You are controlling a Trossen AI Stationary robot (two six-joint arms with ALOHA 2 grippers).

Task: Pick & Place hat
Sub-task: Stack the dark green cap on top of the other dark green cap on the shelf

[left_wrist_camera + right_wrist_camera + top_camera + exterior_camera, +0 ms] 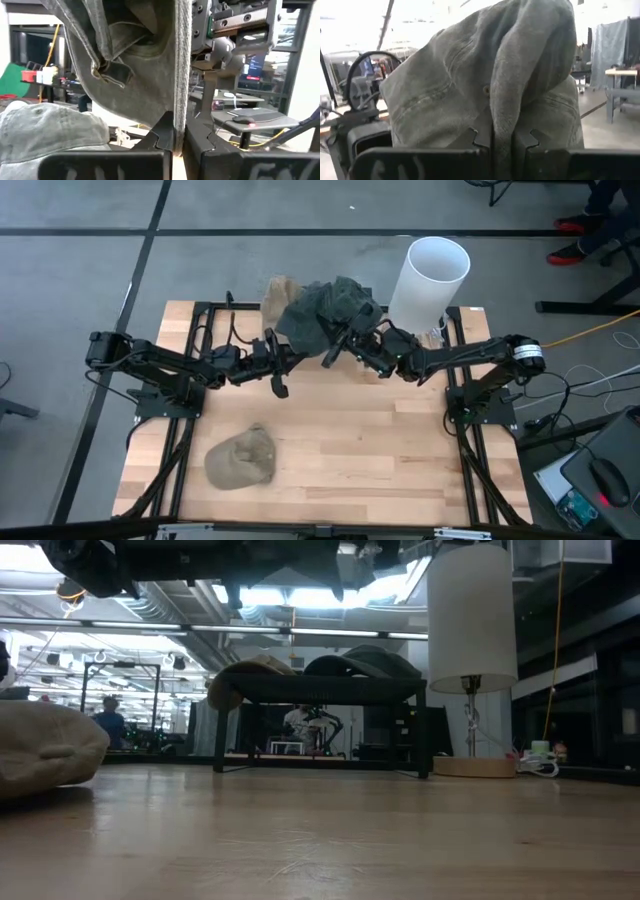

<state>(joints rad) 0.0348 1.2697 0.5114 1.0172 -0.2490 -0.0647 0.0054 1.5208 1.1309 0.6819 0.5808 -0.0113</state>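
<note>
A dark grey-green hat (322,320) hangs in the air between both grippers, over the far middle of the table. My left gripper (297,356) is shut on it from the left and my right gripper (343,346) from the right. In the left wrist view the hat (135,65) shows its hollow inside and back strap. In the right wrist view its crown (470,85) fills the picture. A tan hat (242,458) rests crown up on the near left of the table, also seen in the low view (45,745). My left gripper pinches the hat's brim (180,107) edge-on between its two fingers (162,134); the brim runs straight up from the fingertips. The hat is lifted clear of the table. My right gripper pinches a raised fold of the crown cloth (503,117) between its two fingers (477,140). The hat bulges above and around the fingertips, clear of the table.
A dark rack (320,690) stands at the table's far edge with a tan hat (280,293) and another grey hat (45,130) on it. A white lamp (430,278) stands at the far right. Bare wood lies across the table's middle and near right.
</note>
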